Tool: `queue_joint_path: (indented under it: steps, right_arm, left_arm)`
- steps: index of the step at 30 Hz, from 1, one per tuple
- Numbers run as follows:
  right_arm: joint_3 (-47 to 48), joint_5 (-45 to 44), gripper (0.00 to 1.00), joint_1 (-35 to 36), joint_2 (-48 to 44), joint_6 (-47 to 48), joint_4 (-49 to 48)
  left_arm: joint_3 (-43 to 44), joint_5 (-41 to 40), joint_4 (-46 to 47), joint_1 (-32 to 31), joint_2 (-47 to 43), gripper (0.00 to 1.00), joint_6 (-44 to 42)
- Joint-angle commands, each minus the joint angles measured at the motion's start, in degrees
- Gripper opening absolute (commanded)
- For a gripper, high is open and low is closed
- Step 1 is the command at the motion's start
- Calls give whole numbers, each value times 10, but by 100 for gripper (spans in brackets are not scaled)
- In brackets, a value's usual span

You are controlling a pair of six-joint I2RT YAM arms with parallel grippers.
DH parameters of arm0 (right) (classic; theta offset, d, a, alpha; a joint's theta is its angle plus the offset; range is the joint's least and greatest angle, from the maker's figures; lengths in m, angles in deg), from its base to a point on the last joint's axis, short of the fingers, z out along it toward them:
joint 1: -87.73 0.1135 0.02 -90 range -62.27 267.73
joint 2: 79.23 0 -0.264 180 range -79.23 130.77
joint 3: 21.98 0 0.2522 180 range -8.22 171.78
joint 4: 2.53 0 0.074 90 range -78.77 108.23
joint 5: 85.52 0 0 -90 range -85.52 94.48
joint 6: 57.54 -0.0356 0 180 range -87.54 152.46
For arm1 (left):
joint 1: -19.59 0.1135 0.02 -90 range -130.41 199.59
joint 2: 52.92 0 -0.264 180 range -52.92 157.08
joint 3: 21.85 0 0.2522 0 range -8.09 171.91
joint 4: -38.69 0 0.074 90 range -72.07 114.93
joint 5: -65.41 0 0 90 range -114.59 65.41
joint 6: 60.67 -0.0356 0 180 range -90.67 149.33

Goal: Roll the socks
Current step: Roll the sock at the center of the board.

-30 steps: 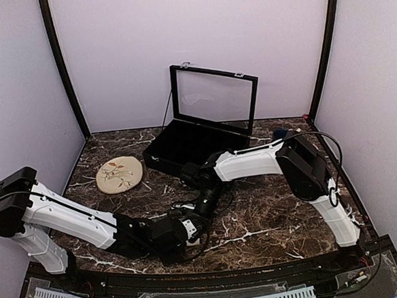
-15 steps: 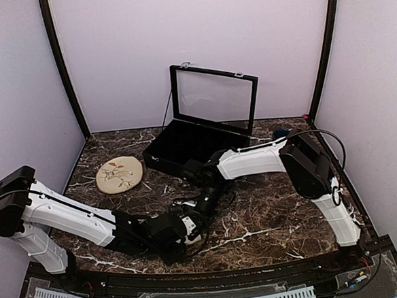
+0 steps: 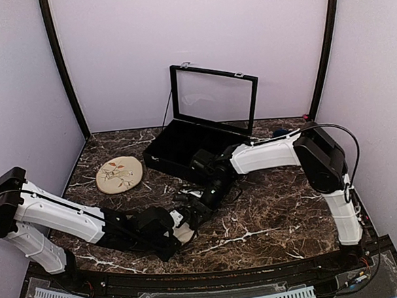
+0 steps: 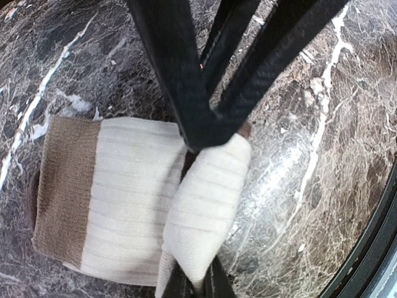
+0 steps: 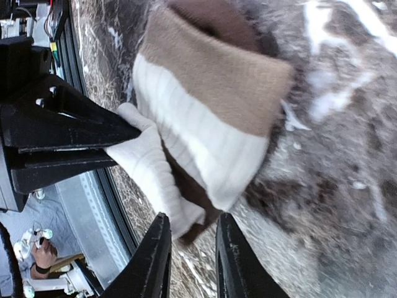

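Left gripper of mine is clamped on a folded flap of the cream-beige sock at frame centre; my right gripper, bottom centre, stands slightly parted beside that sock.

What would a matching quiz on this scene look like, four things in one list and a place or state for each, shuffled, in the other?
Things:
1. sock
2. plate
3. case
4. left tool

Places or states:
A. at the back, lid standing open
B. shut on a white fold of cloth
C. cream with a tan band, folded over
D. round, far left, nothing on it

Pairs: 1-C, 2-D, 3-A, 4-B
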Motion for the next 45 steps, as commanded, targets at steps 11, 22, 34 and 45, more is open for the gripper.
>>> queue_joint_path:
  steps: [11,22,34,45]
  right_arm:
    - [-68,-43,24,-29,-85,-45,-126]
    - [-171,-113,24,-29,-169,-46,-227]
    - [-226,-290,24,61,-221,26,-269]
    - [-304,-442,24,158,-276,64,-339]
  left_arm:
    - [-63,74,15,34,-26,0,73]
    - [-113,199,85,81,-40,0,125]
    - [-139,375,153,137,-10,0,181]
    - [-174,500,209,187,17,0,221]
